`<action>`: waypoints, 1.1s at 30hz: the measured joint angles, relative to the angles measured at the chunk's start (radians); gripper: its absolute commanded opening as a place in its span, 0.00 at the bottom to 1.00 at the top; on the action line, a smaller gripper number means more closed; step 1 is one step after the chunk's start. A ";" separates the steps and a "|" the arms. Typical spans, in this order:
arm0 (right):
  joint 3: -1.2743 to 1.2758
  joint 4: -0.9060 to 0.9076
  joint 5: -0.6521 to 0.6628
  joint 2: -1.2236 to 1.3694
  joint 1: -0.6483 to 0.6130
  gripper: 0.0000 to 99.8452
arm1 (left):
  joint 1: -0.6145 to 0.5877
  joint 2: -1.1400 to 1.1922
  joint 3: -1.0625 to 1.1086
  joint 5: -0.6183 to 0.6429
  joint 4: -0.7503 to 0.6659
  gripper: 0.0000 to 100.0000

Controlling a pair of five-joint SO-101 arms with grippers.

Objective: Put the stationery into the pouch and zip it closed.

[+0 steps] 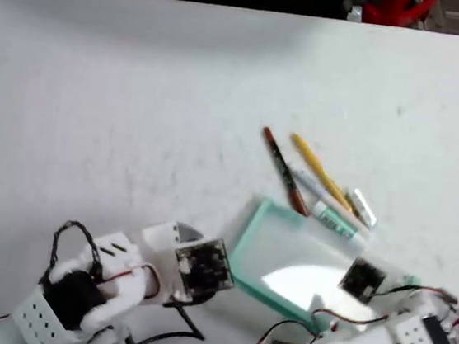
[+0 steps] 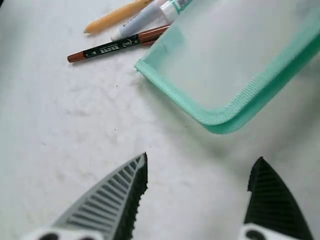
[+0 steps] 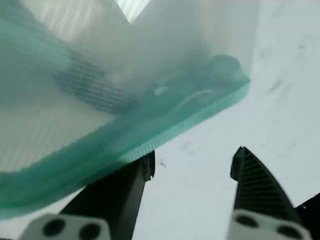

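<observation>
Pouch (image 1: 275,248), clear plastic with a mint-green edge, flat on the white tabletop (image 1: 140,87), toward the front and between the two arms. Zip state: cannot tell.

Stationery all outside the pouch, bunched just behind its far edge:
- brown pen (image 1: 281,171), slanted, near end touching the pouch's far left corner
- yellow pen (image 1: 319,171), slanted much the same way, just beside the marker on the side away from the pouch
- white marker (image 1: 328,212) with a teal label, lying along the pouch's far edge and close against it
- small white piece (image 1: 362,209) at the right end of the bunch, too small to name

Left arm (image 1: 92,289) at the front left, wrist turned toward the pouch. Left arm's jaws spread wide, gripping nothing, above bare tabletop just short of a rounded green corner of the pouch. One pale ridged finger (image 2: 117,200), one black finger (image 2: 270,195), both apart from the pouch.

Right arm (image 1: 393,340) at the front right, wrist over the pouch's right end. Right arm's jaws spread as well, nothing pinched between them. One finger (image 3: 115,190) partly hidden behind the pouch's green edge, the other (image 3: 257,185) past that edge, over bare tabletop. Contact between the hidden finger and the pouch: cannot tell.
</observation>
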 measured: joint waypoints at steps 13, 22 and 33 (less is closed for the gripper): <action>0.075 0.370 -0.594 -0.436 -0.229 0.26 | 0.012 -0.002 0.000 0.000 0.012 0.32; 0.146 0.417 -0.743 -0.539 -0.344 0.26 | 0.012 -0.002 0.000 0.006 0.026 0.32; 0.138 0.288 -0.971 -0.342 -0.313 0.26 | 0.012 -0.002 0.000 0.006 0.028 0.32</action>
